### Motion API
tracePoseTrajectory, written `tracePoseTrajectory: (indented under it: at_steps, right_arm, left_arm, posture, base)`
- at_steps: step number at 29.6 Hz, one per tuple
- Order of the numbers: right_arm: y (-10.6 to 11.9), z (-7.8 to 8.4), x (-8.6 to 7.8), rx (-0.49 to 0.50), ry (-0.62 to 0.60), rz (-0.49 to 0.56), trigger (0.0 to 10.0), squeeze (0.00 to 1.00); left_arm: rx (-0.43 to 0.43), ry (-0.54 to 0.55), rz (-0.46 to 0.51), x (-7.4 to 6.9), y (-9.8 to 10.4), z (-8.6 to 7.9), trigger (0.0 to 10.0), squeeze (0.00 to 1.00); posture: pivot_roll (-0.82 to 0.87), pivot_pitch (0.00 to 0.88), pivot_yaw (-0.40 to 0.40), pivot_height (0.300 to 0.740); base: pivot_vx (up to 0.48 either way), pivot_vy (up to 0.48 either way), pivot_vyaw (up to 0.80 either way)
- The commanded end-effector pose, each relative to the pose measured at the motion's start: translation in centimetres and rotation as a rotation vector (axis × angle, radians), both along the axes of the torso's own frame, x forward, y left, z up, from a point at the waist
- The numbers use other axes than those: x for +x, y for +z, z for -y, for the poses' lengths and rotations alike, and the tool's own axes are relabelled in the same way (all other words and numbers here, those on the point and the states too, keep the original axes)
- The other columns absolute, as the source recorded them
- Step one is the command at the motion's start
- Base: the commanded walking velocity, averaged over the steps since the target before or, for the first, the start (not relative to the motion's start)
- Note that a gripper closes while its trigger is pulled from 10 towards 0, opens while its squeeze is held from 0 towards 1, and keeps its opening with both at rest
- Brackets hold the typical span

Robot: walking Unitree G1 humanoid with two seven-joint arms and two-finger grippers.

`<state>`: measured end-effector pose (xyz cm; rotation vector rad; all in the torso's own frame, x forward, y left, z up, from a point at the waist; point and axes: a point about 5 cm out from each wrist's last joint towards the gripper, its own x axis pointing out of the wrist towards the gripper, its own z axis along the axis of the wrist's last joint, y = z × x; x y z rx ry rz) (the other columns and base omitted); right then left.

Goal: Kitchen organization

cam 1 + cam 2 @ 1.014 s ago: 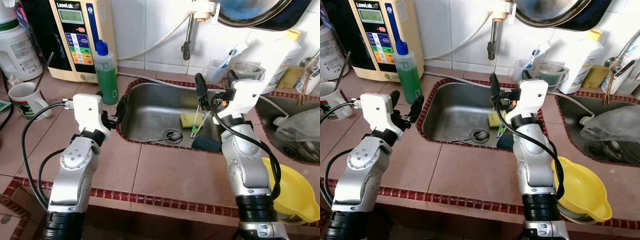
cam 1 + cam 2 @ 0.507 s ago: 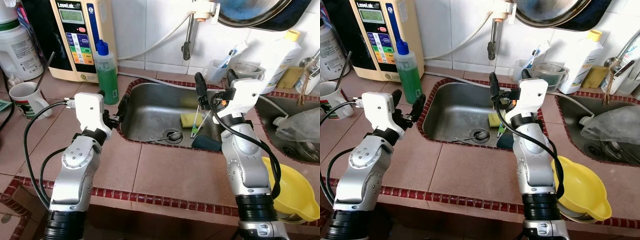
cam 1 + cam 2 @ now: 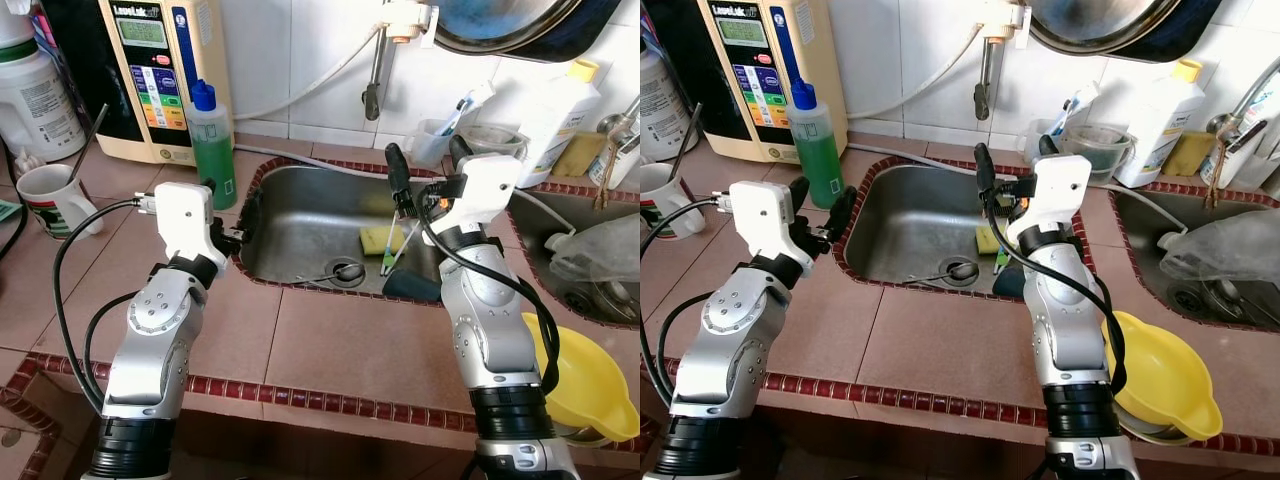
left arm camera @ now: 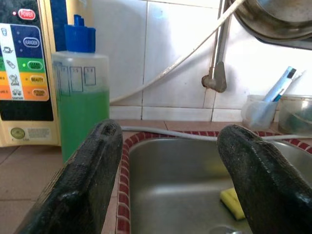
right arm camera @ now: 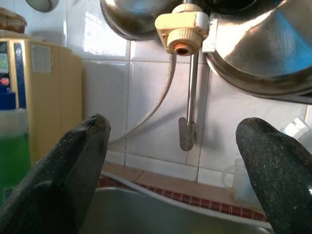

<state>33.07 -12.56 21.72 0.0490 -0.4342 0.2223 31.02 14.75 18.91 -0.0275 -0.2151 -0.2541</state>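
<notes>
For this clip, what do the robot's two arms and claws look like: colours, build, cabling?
Both arms are silver metal segments with round joint housings and black ribbed collars near the base. Each wrist carries a white boxy housing. Loose black cables loop from each housing down the arm. The left claw and right claw each have two long black fingers with rounded tips and a rough, grainy surface.
</notes>
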Motion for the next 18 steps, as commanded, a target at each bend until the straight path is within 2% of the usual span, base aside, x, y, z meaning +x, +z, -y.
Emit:
tracePoseTrajectory:
  at_steps: [1, 10, 18]
  right_arm:
    - [0.19, 0.11, 0.14, -0.003, -0.009, 0.005, 10.0, 0.00]
    - [0.19, 0.06, 0.21, 0.000, -0.010, 0.006, 10.0, 0.00]
    - [0.25, 0.13, 0.32, -0.002, -0.013, 0.009, 10.0, 0.00]
  left_arm:
    - [-0.002, -0.011, -0.007, 0.07, -0.01, 0.26, 10.0, 0.00]
    - [0.002, -0.011, -0.007, 0.07, -0.02, 0.24, 10.0, 0.00]
    - [-0.004, -0.033, 0.025, 0.04, 0.42, 0.35, 10.0, 0.00]
  posture:
    - [0.00, 0.000, -0.029, 0.740]
    - [0.01, 0.000, -0.027, 0.740]
    - [0.01, 0.000, -0.027, 0.740]
  base:
    - [-0.274, 0.000, 0.00]
    - [-0.274, 0.000, 0.00]
    - [0.000, 0.000, 0.00]
